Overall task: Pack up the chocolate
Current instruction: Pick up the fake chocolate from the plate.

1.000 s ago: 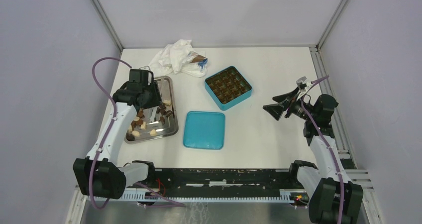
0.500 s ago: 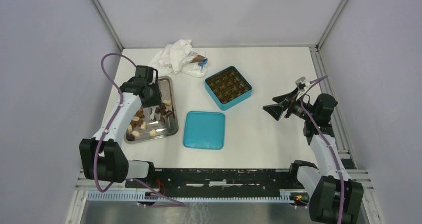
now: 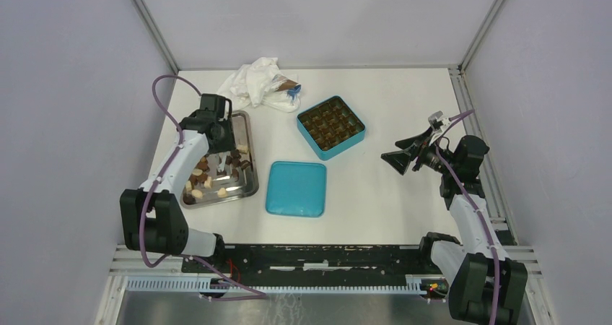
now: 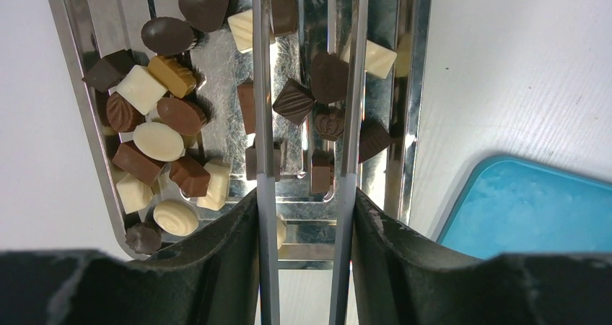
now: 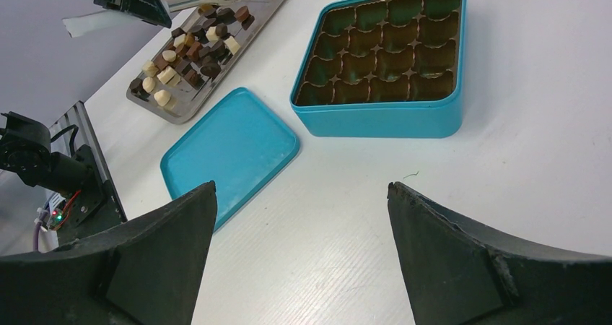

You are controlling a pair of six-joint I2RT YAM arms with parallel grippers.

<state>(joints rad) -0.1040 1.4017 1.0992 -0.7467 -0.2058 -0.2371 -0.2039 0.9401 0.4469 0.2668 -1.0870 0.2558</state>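
Observation:
Several dark, mid-brown and cream chocolate pieces lie in a metal tray, which also shows in the top view. My left gripper is shut on metal tongs. The tong arms stand apart low over the tray, with a dark diamond piece and other dark pieces between them, none gripped. In the top view my left gripper is over the tray. The teal box stands open with empty brown cells. My right gripper is open and empty, right of the box.
The teal lid lies flat just right of the tray and in front of the box. A crumpled white bag with a brown wrapper sits at the back. Grey walls close in three sides.
My left arm has lowered the tongs a little over the tray. The right arm has not moved.

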